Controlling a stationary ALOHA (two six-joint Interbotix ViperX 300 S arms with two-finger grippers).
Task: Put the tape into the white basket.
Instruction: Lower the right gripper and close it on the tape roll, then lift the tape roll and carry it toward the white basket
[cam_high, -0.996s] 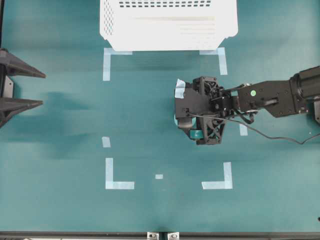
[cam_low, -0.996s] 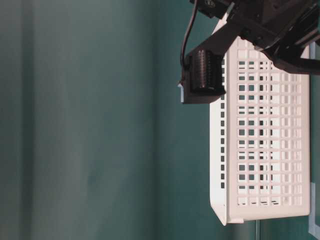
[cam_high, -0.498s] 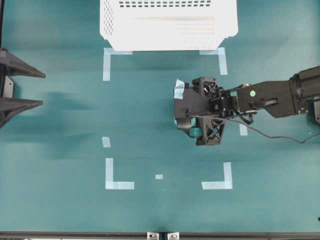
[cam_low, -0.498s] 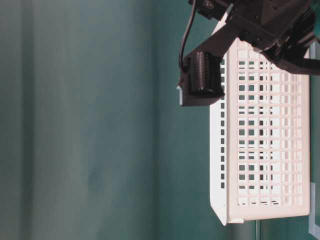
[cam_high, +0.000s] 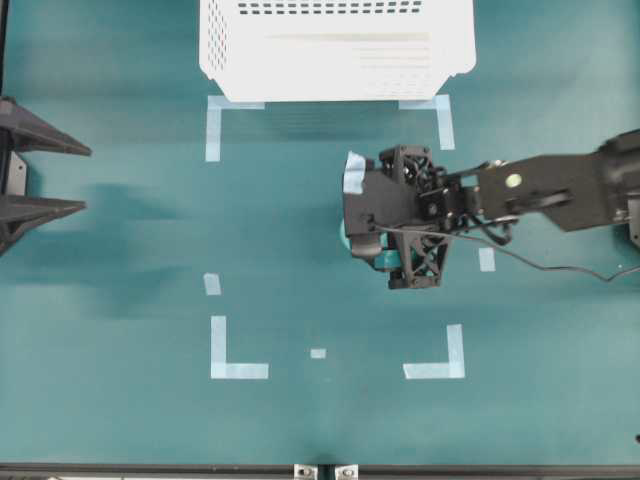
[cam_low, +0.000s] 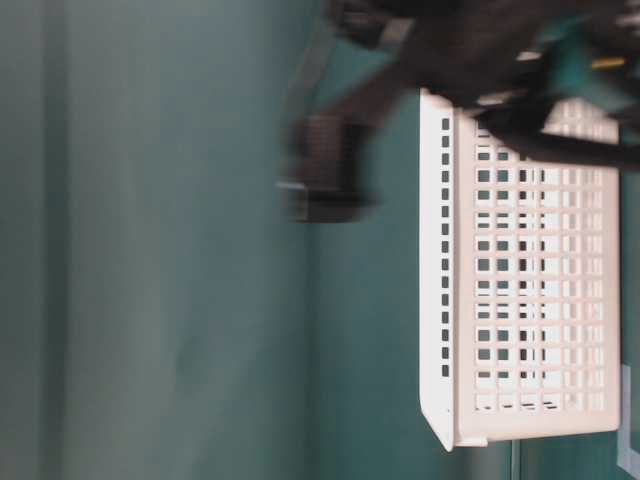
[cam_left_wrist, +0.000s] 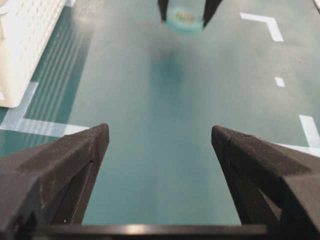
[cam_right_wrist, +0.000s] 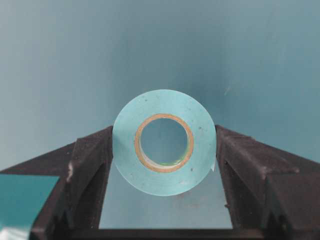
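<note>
Even light; table-level arm (cam_low: 440, 60) motion-blurred

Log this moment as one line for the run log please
phase: carry | right gripper: shut on light teal-green tape roll | left gripper: open, empty | large white slotted plastic basket: tape not in it

The tape (cam_right_wrist: 164, 142) is a small teal-green ring with a pale tan hollow core, its flat face turned up toward the right wrist camera and its two sides touched by dark jaws. It seems to hang just above the green tabletop, though the blurred side view leaves that unsure. The white basket (cam_high: 335, 50), rectangular with slotted walls, stands upright at the table's far edge, well apart from the roll.
</note>
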